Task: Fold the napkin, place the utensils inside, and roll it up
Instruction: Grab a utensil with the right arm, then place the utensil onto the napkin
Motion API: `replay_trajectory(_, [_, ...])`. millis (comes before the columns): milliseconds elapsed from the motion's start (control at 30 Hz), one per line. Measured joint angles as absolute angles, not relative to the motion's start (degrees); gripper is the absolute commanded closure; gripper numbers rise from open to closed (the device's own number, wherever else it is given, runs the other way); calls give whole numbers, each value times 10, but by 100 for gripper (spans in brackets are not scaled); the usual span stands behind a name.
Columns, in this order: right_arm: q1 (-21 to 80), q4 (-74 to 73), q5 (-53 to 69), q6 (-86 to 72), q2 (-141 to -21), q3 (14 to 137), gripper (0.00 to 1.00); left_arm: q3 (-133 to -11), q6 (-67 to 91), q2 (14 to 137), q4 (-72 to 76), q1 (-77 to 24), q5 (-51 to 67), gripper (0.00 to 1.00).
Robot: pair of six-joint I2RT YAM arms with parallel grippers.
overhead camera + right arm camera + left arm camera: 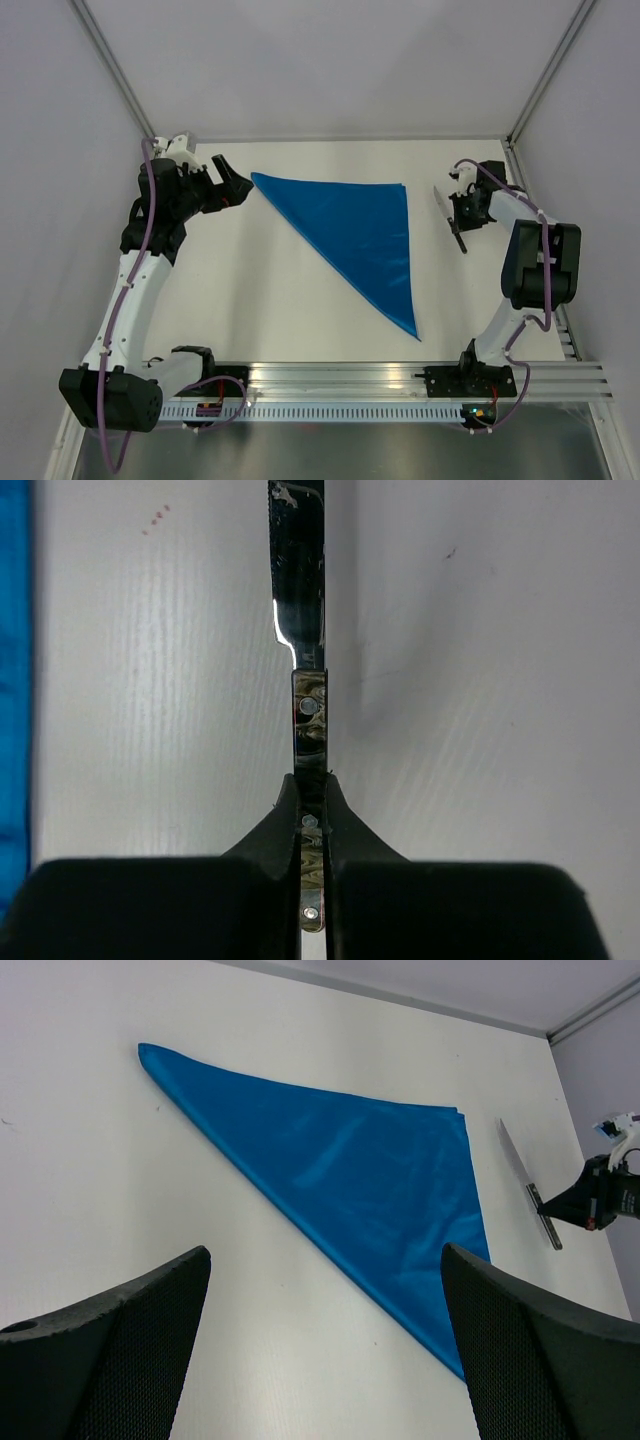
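A white desk (250,290) fills the view, boxed in by pale grey walls (330,60), with both arm bases at the 6 o'clock edge. At about 10 o'clock over the desk the left fingers (232,183) stand spread wide and hold nothing. They point towards the sharp corner of the napkin (360,225) and are held high above the desk, apart from the cloth. The left wrist view looks out at a slant over the napkin. The napkin is in the middle of the desk, already folded once along its diagonal into a flat blue triangle. Its long edge runs from 10 o'clock down to 5 o'clock and its square corner sits at about 2 o'clock. The cloth looks smooth, with no bunching. At 3 o'clock from the napkin, near it and clear of its edge, is the knife (445,203), with its blade towards 12 o'clock and its dark handle towards 6 o'clock. The right fingers (275,830) are pressed narrow on the riveted handle, one on each side, so the knife is gripped. Whether it rests on the desk or is just off it cannot be told. By this layout, the fold is done and the pick-up of the knife is in hand. What is left is to carry the knife across and lay it on the triangle, then roll the cloth around it. Rolling will likely call for the idle left fingers to pin or lift a corner.
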State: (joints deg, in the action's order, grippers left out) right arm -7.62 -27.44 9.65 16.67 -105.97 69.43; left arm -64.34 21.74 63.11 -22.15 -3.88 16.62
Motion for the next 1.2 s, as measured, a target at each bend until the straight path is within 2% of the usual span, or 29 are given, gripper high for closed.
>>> replay_trajectory(200, [-55, -324, 121, 159, -979, 710, 100, -644, 221, 632, -222, -39, 166, 0])
replay_trajectory(400, [79, -336, 134, 124, -929, 710, 100, -644, 227, 632, -222, -39, 166, 0])
replay_trajectory(833, [305, -303, 142, -2, -1016, 729, 100, -644, 238, 632, -222, -39, 166, 0])
replay_trajectory(1200, [348, -237, 118, -54, -1078, 745, 100, -644, 238, 632, -223, -39, 163, 0])
